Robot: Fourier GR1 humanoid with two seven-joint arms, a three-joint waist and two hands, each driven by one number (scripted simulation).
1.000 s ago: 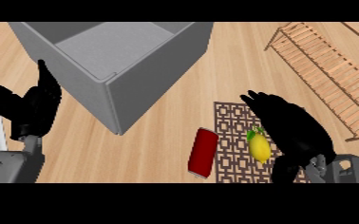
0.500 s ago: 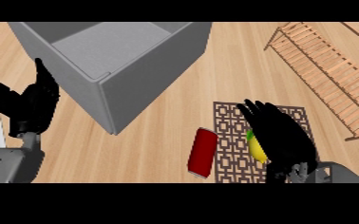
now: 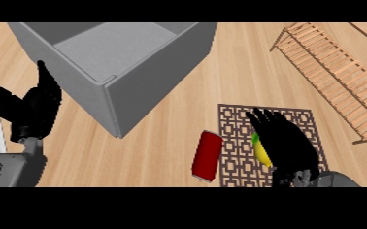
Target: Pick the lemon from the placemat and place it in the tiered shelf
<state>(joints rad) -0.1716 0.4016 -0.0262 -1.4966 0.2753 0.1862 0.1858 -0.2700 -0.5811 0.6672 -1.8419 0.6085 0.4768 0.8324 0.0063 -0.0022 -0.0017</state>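
A yellow lemon (image 3: 261,150) lies on the brown patterned placemat (image 3: 237,126) at the lower right. My right hand (image 3: 287,143) is directly over it, fingers straight and open, covering most of the fruit; only its left side shows. The wooden slatted tiered shelf (image 3: 329,73) runs along the right edge. My left hand (image 3: 36,106) rests open at the left edge, fingers up, beside the grey box.
A large grey open box (image 3: 150,73) fills the upper left. A red can (image 3: 206,156) lies across the placemat's left edge, just left of the lemon. Bare wooden counter (image 3: 237,73) stretches between box and shelf.
My right hand has moved left and down over the lemon, now hiding most of it. The left hand has barely shifted.
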